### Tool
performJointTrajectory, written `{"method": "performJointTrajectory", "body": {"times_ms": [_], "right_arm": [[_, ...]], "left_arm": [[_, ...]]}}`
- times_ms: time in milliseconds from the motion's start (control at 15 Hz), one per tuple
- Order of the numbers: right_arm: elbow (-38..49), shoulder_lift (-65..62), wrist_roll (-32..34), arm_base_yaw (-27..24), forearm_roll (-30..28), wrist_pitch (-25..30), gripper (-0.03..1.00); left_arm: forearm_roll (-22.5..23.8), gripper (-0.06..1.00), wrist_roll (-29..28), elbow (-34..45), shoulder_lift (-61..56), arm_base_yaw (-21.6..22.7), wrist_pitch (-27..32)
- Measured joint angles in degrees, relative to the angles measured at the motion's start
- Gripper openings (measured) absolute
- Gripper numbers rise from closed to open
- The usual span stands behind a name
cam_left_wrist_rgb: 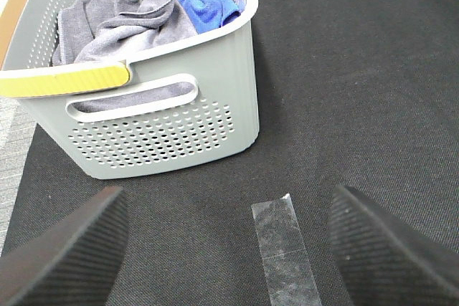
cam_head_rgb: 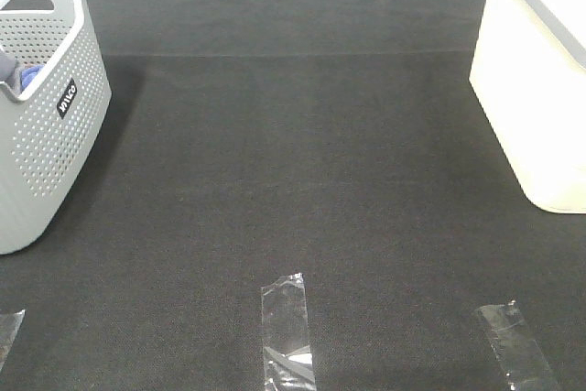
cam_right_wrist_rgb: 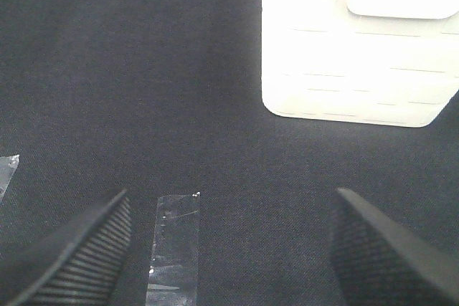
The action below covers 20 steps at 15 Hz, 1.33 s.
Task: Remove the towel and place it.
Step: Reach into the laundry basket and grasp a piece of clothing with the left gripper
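The greyish-purple towel (cam_left_wrist_rgb: 118, 19) lies bunched inside the grey perforated basket (cam_left_wrist_rgb: 172, 134), beside a bright blue cloth (cam_left_wrist_rgb: 209, 6). From the high camera the basket (cam_head_rgb: 46, 135) stands at the left edge, with only a sliver of blue cloth (cam_head_rgb: 27, 76) showing over its rim. My left gripper (cam_left_wrist_rgb: 229, 249) hangs open above the dark mat a short way in front of the basket, nothing between its fingers. My right gripper (cam_right_wrist_rgb: 229, 249) is also open and empty, facing the white bin (cam_right_wrist_rgb: 358, 48). Neither gripper appears in the high view.
A white bin (cam_head_rgb: 540, 89) stands at the right edge of the dark mat (cam_head_rgb: 293, 180). Clear tape strips (cam_head_rgb: 288, 331) (cam_head_rgb: 517, 345) lie along the mat's near edge. One strip (cam_left_wrist_rgb: 283, 249) sits under the left gripper, another (cam_right_wrist_rgb: 176, 249) under the right.
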Motion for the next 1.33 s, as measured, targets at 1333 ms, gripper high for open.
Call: {"method": "performJointTrajectory", "body": {"times_ms": [1333], "right_arm": [[0.00,0.00,0.00,0.00,0.00,0.00,0.72]], "left_arm": [[0.00,0.74,0.00,0.00,0.00,0.00,0.00]]}}
